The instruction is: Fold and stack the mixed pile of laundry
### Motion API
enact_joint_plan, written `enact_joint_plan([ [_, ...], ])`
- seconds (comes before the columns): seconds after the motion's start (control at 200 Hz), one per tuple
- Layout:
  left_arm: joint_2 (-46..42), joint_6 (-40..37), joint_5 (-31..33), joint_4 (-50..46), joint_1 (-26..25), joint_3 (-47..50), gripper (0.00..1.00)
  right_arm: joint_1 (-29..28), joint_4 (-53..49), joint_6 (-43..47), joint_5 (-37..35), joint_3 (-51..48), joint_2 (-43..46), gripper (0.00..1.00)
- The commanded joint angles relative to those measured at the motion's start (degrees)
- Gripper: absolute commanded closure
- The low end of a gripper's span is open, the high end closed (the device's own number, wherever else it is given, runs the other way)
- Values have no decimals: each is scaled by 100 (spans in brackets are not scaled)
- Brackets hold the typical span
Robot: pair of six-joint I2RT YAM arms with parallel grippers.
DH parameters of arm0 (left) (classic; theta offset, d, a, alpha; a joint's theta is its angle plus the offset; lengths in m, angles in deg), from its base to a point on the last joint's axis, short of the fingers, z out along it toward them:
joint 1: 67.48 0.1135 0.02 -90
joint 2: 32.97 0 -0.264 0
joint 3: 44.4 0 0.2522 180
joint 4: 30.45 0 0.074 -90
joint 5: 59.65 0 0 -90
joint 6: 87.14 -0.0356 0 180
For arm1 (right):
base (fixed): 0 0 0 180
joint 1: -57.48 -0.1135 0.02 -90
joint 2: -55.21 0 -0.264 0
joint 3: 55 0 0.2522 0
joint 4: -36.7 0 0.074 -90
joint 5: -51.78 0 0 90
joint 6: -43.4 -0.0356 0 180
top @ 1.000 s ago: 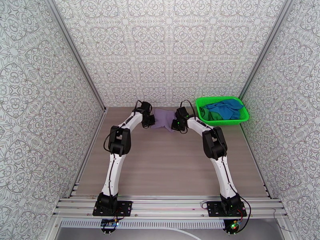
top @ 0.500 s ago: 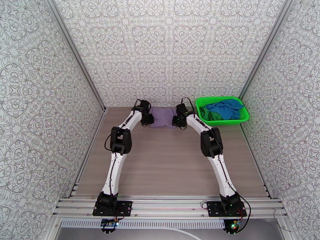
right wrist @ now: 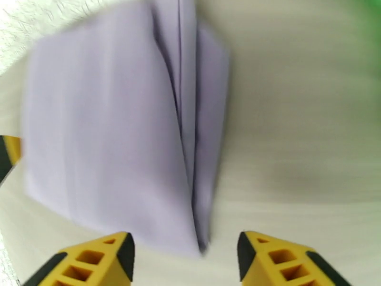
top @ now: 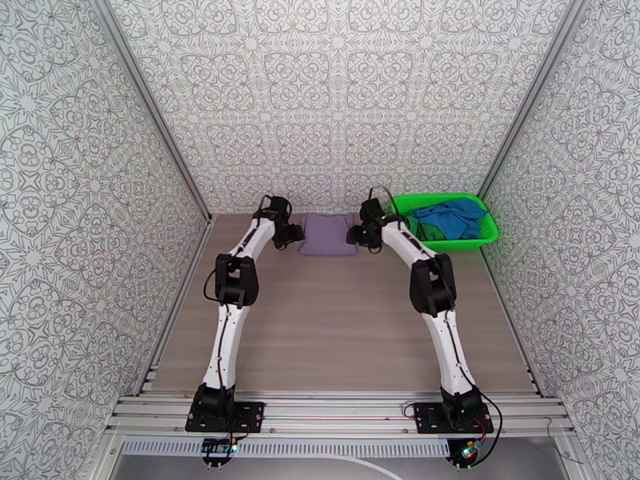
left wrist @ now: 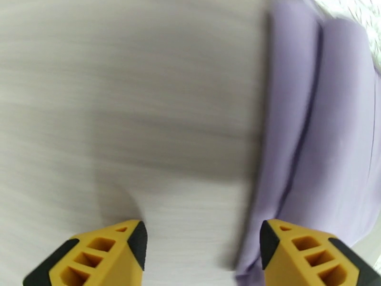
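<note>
- Jaws of the left gripper stand apart and clamp nothing. Bare tabletop lies in the gap between them.
- Jaws of the right gripper also stand apart and hold nothing. The near corner of the cloth reaches just ahead of the gap.
- The folded lavender-grey soft cloth garment lies flat between the two grippers at the far edge of the pale wood-grain table, close to the patterned back wall. In the right wrist view its layered folds run along one side.
- To its right stands the bright green plastic mesh basket. It holds the crumpled bright blue cloth garment and, beside it, the dark green cloth garment.
</note>
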State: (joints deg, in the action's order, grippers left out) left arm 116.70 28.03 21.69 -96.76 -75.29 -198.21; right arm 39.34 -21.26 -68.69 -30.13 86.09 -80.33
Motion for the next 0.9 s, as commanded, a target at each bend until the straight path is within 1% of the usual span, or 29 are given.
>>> enact_joint_plan([
  [0.0,-1111,-180,115,36,113,160,30,208,-328,631,-188,5,1235,35],
  [0.105,-2000,-223,74,333,139,925,27,621,-926,908,-695,104,1751,32],
  [0.185,-2778,-144,-48,640,99,1718,26,1188,-1286,1022,-910,190,1898,31],
  [0.26,-3414,-52,-194,902,14,2618,26,1757,-1459,1027,-814,338,1797,30],
  [0.345,-4022,-15,-231,1126,-154,3473,26,2240,-1560,992,-719,584,1468,29],
  [0.405,-4395,-30,-202,1301,-308,4029,26,2486,-1517,932,-686,715,1194,24],
  [0.495,-4853,-10,-214,1569,-460,4763,27,2718,-1213,794,-630,789,820,17],
  [0.61,-5257,-36,-195,1734,-575,5415,27,2888,-714,640,-599,797,423,15],
  [0.765,-5525,-155,24,1792,-681,5887,27,3066,-226,482,-556,904,-95,12],
  [0.89,-5553,-220,170,1834,-754,6087,27,3190,-142,362,-566,1223,-602,11],
])
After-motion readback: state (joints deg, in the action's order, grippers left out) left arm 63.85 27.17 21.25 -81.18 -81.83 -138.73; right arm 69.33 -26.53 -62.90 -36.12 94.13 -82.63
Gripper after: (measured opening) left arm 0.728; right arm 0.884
